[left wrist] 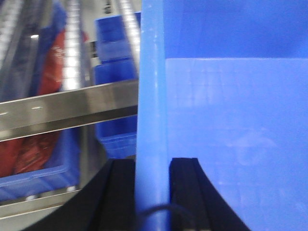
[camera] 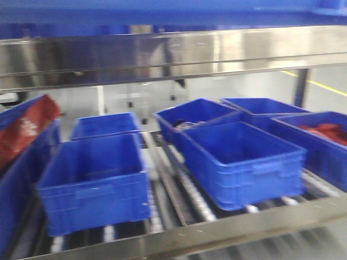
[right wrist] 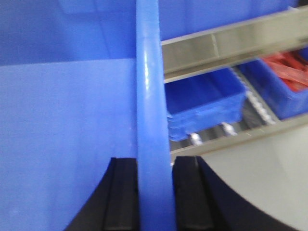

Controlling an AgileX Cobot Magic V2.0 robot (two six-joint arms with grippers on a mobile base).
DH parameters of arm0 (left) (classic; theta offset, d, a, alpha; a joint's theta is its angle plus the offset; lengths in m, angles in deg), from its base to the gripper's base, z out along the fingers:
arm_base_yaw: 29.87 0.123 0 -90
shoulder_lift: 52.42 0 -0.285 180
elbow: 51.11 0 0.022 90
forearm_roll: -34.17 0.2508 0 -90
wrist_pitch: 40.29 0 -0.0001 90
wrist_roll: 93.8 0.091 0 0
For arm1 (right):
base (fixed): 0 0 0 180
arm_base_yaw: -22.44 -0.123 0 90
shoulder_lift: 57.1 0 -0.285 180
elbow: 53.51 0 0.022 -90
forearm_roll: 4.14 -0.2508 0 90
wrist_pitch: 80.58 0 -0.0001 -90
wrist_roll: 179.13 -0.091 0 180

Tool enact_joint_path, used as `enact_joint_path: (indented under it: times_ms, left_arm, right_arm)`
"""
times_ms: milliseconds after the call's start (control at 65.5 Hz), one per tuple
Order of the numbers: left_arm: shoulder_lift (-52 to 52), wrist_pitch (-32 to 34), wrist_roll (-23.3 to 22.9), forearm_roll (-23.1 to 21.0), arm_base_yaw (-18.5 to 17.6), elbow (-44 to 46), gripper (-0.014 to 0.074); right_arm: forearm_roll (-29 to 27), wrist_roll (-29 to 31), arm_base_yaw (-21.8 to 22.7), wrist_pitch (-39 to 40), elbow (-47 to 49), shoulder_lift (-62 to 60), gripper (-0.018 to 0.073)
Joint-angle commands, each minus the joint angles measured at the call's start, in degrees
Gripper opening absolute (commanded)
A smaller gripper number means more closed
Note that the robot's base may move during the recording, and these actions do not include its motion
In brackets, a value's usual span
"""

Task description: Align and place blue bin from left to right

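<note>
The front-facing view shows a steel beam point(camera: 173, 54) crossing the upper part of the picture, and below it a roller shelf point(camera: 179, 197) carrying several blue tubs. One tub point(camera: 95, 184) sits front left and another point(camera: 244, 162) front centre, with more behind them. A red bag point(camera: 24, 130) lies at the far left, and red items fill the right-hand tub point(camera: 320, 143). A blurred blue band runs along the top edge. No gripper appears here.

In the left wrist view, the left gripper point(left wrist: 151, 192) has its black fingers point(left wrist: 118, 192) pressed on either side of an upright wall of the blue bin point(left wrist: 231, 134) — clamped on it. The bin's pale inner face fills the right half of the picture, while the shelf's steel rail point(left wrist: 67, 108) and its tubs lie beyond on the left.

In the right wrist view, the right gripper point(right wrist: 154, 192) is likewise closed on the bin's opposite wall, with fingers point(right wrist: 187, 192) touching both faces. The bin interior spreads to the left — held up off the shelf, with the rack and a tub showing past it to the right.
</note>
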Motion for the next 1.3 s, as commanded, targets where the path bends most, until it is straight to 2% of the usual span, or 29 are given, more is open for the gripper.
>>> enact_joint_path:
  times_ms: [0, 1283]
  left_arm:
    - [-0.35, 5.69, -0.49, 0.04, -1.03, 0.48, -0.0111]
    - [-0.35, 5.69, -0.49, 0.04, -1.03, 0.48, -0.0111]
  right_arm:
    - [0.74, 0.04, -0.85, 13.14, 0.47, -0.42, -0.007]
    - [0.74, 0.04, -0.85, 13.14, 0.47, -0.42, -0.007]
